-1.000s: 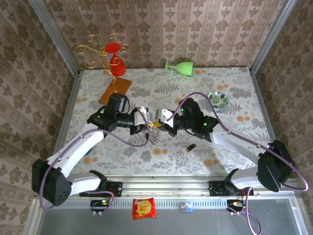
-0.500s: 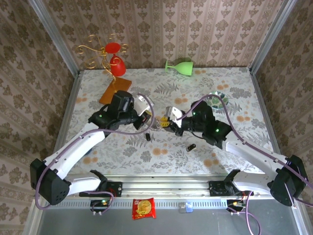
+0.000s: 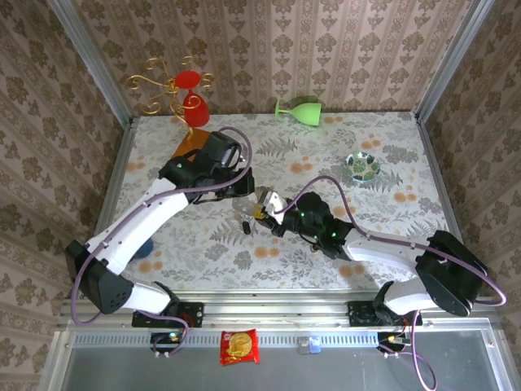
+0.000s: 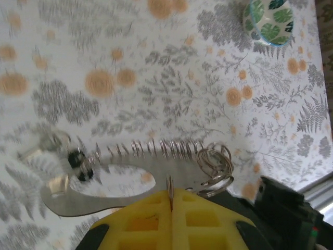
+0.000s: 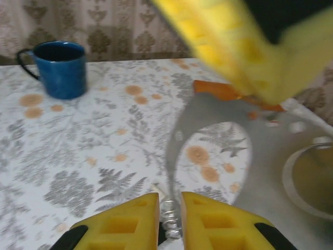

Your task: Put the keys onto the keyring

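- Left gripper [image 4: 170, 194], fingers shut, pinches the keyring [image 4: 78, 202] by its rim over the floral table [image 4: 156, 62].
- A black-headed key [image 4: 78, 160] sits against the ring's coil [image 4: 156, 148].
- Right gripper [image 5: 170, 208] fingers stand narrowly apart around the coil; whether they grip it is unclear.

The top external camera looks down from high behind the near edge, taking in the whole table [image 3: 391, 155]. The left wrist camera faces steeply down, close over the keyring [image 4: 78, 200]. The right wrist camera looks low across that same keyring toward a blue mug [image 5: 60, 67].
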{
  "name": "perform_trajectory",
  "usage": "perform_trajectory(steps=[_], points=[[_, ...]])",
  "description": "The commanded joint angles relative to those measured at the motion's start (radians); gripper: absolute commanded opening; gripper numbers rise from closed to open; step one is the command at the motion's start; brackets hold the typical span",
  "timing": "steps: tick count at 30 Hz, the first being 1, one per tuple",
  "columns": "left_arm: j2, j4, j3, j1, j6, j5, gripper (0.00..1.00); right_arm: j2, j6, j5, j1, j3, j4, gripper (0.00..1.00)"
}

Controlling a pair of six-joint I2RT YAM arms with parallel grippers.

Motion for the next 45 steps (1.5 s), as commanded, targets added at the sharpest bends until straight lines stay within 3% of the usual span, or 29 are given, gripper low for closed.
perform_trajectory(steps=[1, 6, 13, 24, 45], points=[[0.015, -0.140, 0.053, 0.001, -0.236, 0.073, 0.00, 0.031, -0.017, 0.100, 0.002, -0.024, 0.228, 0.21], [0.039, -0.234, 0.076, 0.016, -0.382, 0.137, 0.00, 0.050, -0.042, 0.110, 0.001, -0.046, 0.315, 0.24], [0.005, -0.204, 0.015, 0.050, -0.518, 0.212, 0.00, 0.077, -0.070, 0.031, 0.003, -0.067, 0.379, 0.28], [-0.011, -0.191, 0.014, 0.068, -0.567, 0.217, 0.00, 0.037, -0.180, -0.033, 0.013, -0.110, 0.328, 0.29], [-0.050, -0.130, -0.048, 0.070, -0.663, 0.229, 0.00, 0.072, -0.139, 0.001, 0.041, -0.081, 0.438, 0.26]])
